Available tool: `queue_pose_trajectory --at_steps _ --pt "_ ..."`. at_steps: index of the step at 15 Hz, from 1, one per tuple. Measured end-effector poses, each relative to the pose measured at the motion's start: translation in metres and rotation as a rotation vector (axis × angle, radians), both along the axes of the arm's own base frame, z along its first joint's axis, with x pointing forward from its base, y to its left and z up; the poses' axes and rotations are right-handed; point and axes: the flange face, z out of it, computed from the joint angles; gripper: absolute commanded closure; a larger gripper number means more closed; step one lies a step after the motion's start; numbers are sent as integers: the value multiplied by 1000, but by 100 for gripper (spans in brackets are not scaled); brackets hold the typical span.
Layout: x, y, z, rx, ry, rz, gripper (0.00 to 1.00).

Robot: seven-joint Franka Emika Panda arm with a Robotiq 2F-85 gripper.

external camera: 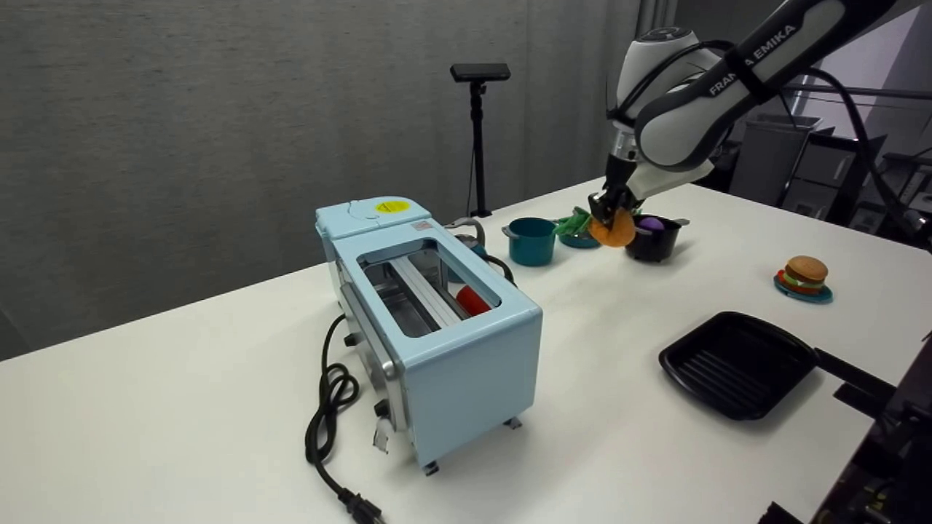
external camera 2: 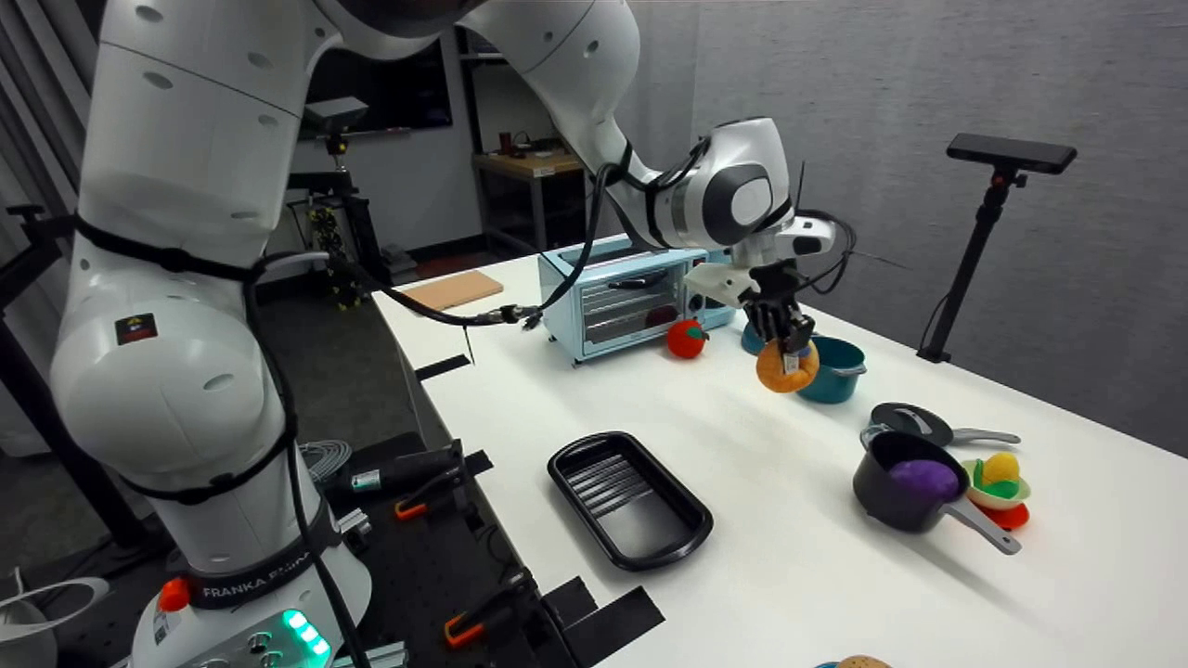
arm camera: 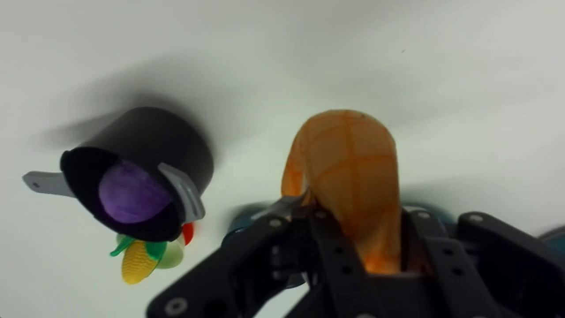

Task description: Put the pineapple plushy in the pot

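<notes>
1. Has the pineapple plushy (arm camera: 348, 172) raised above the bench (external camera 2: 770, 520), outside the pot (arm camera: 161, 137).
2. Looks soft and rounded: orange over the visible body, crossed by darker orange lines into a lattice in the wrist view, domed at the end away from the jaws.
3. Bears a small pale tag (external camera 2: 791, 364) in an exterior view.
4. Appears just beside a leafy green shape (external camera: 572, 222) in an exterior view; cannot tell whether joined to it.
5. Pinched between the jaws, with orange fabric caught from both sides.
6. Well apart from the pot in the wrist view: blackish, upright, with a long grey handle (external camera 2: 981, 528) and a purple rounded thing (arm camera: 132, 194) inside.
7. Overlaps a teal pot (external camera 2: 831, 382) in an exterior view.
8. Farther out, shares the bench with a black square pan (external camera: 735, 364), a light-blue toaster oven (external camera: 473, 393) and a burger toy (external camera: 804, 272).
</notes>
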Motion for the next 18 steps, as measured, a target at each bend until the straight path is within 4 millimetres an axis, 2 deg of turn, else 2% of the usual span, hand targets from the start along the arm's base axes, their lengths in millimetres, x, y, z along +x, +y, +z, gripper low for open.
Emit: queue_pose_trajectory --at_steps 4,9,14,18 --pt "4 -53 28 -4 -70 -158 95" --pt "0 -111 41 -10 -119 -332 95" --pt "-6 -156 36 -12 -132 -456 95" --pt "-3 -171 23 -4 -126 -489 95"
